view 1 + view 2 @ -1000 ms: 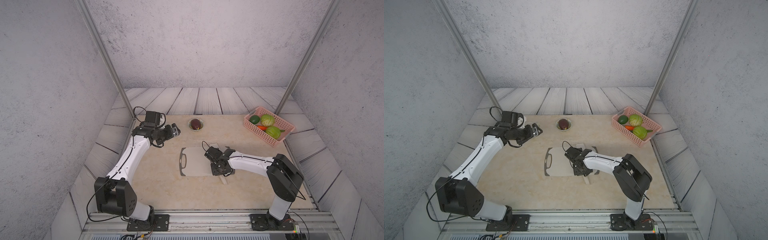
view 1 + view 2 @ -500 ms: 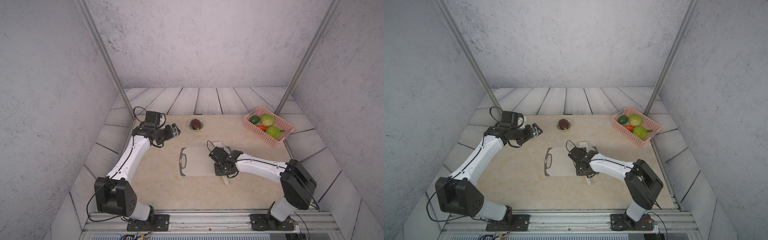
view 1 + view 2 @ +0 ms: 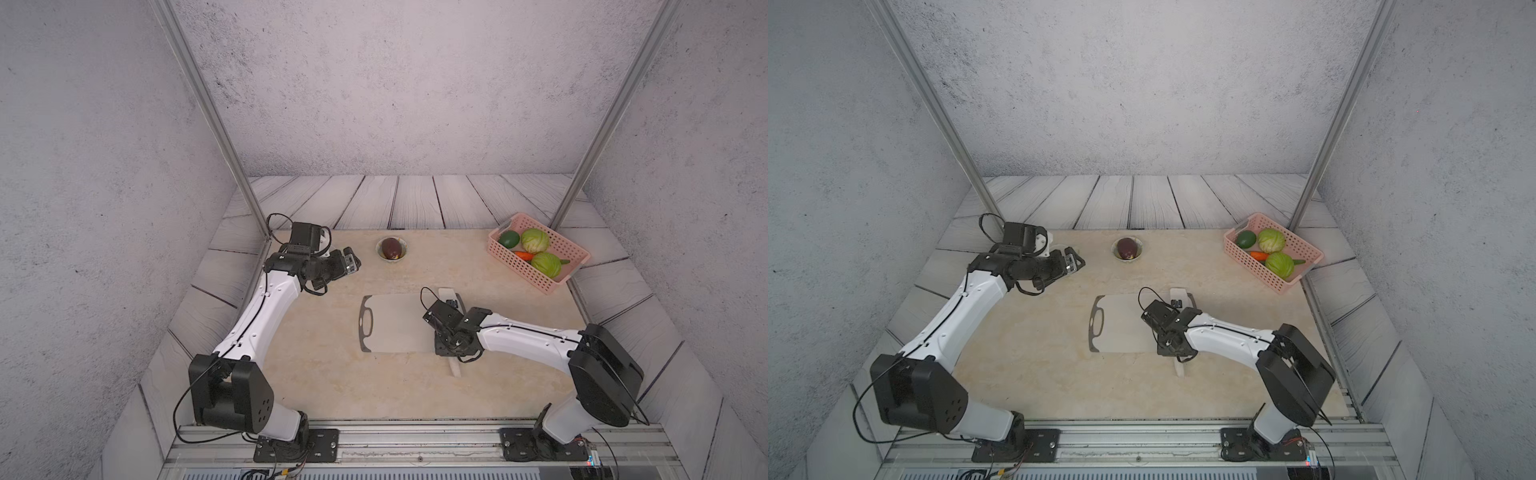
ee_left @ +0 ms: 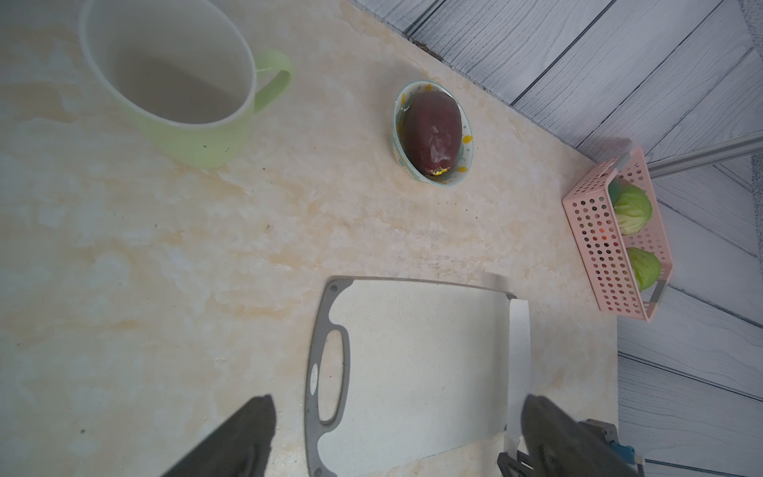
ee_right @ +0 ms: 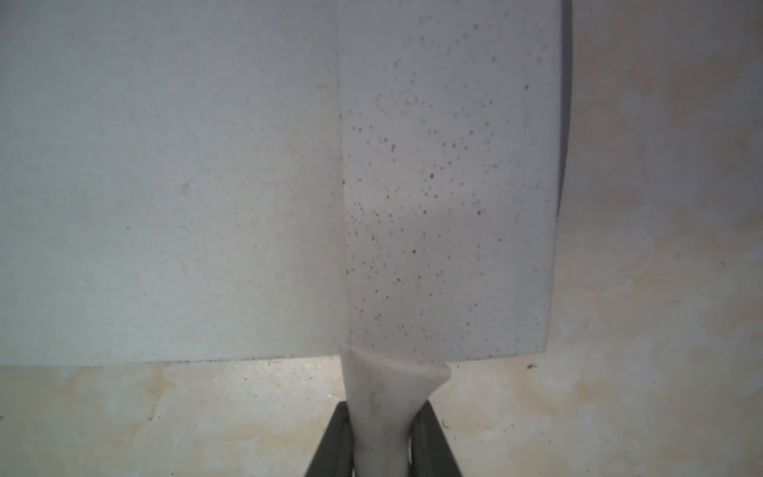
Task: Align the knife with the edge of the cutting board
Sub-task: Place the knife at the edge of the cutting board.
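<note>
The pale cutting board [image 3: 390, 324] [image 3: 1125, 324] lies flat mid-table, its handle slot to the left. The off-white knife [image 3: 446, 293] [image 3: 1177, 293] lies along the board's right short end, with its blade [image 5: 450, 186] over the board [image 5: 165, 186] and its handle [image 5: 384, 404] past the near edge. My right gripper [image 3: 446, 345] [image 3: 1169, 345] [image 5: 384, 446] is shut on the knife's handle, low over the table. My left gripper [image 3: 351, 262] [image 3: 1073, 262] [image 4: 398, 398] hovers open and empty at the back left, away from the board [image 4: 413, 371].
A small bowl [image 3: 390, 249] [image 4: 431, 132] holding a dark purple vegetable sits behind the board. A pink basket [image 3: 538, 257] [image 4: 615, 239] of vegetables stands at the back right. A pale green mug [image 4: 173, 82] stands under the left wrist.
My right arm's elbow has swung out to the right, and the gripper has shifted slightly right with the knife in it. The left arm has not moved.
</note>
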### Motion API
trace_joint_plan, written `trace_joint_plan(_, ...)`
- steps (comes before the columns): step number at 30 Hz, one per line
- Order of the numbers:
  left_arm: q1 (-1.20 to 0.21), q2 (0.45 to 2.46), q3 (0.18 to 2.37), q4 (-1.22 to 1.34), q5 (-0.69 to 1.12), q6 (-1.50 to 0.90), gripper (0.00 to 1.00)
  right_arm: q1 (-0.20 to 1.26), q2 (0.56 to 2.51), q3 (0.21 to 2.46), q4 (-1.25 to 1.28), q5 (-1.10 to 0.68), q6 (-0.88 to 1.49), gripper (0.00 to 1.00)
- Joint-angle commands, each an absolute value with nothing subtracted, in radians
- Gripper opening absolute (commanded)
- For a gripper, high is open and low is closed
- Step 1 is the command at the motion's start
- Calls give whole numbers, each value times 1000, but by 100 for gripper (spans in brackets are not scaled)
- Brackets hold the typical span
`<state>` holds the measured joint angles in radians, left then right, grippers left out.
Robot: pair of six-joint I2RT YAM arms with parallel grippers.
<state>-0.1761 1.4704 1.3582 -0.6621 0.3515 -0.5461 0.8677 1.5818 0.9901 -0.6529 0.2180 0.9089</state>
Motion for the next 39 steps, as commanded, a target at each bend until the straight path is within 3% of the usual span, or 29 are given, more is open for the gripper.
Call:
trace_joint_plan(1, -169, 1471, 1354, -670, 338, -532, 98, 873, 1569, 992, -653, 273, 968, 0)
trace_joint_plan(29, -169, 1477, 1354, -673, 337, -532, 98, 873, 1687, 1006, -626, 251, 1004, 0)
trace_joint_plan(34, -169, 1476, 1355, -673, 337, -534, 98, 873, 1700, 1011, -627, 240, 994, 9)
trace_joint_plan(39, -169, 1480, 1354, -672, 338, -534, 98, 873, 1711, 1018, -632, 230, 993, 28)
